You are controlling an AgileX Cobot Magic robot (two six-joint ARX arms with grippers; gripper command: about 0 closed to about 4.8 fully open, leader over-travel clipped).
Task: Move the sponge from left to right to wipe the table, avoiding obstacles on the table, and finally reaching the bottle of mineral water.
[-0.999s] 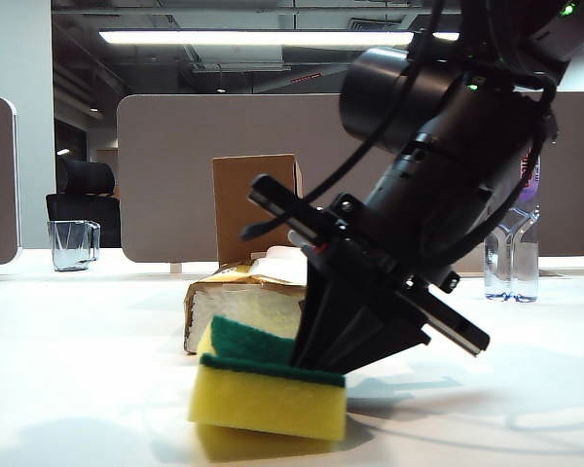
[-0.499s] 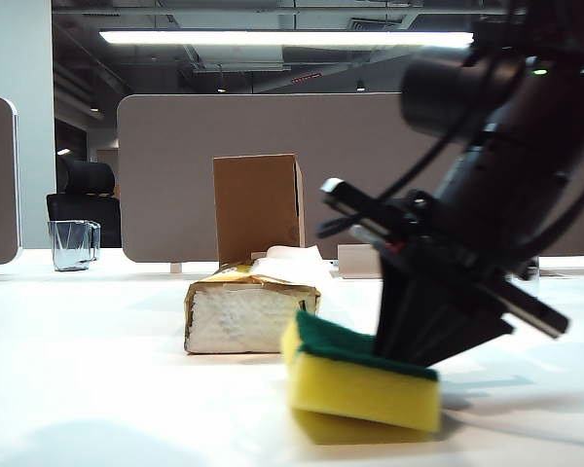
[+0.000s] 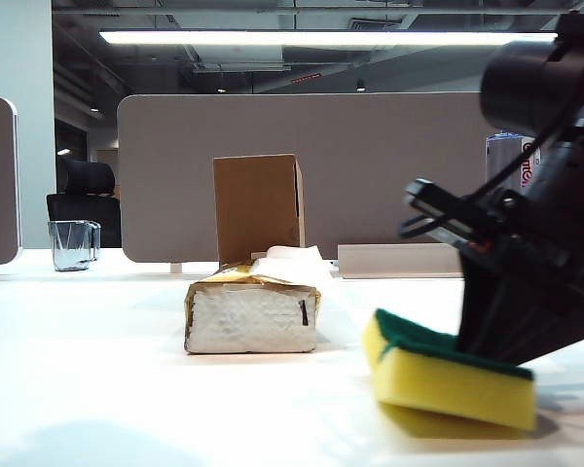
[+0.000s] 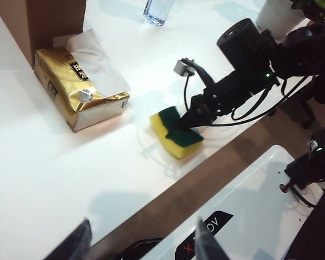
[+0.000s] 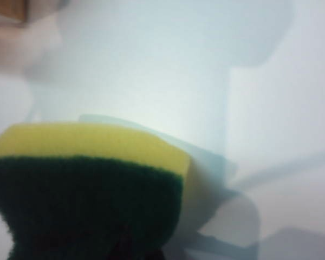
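Since a moment ago, the sponge (image 3: 448,377) has slid right, past the tissue pack (image 3: 251,313); the right gripper (image 3: 501,341) pinches its green top; left wrist view shows sponge (image 4: 176,139) beyond the pack toward the bottle (image 4: 157,11); left gripper fingers (image 4: 208,246) stand apart, empty; bottle not reached yet.

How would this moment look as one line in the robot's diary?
right claw: shut on sponge, on table | tissue pack, box: passed | left claw: open, empty, raised
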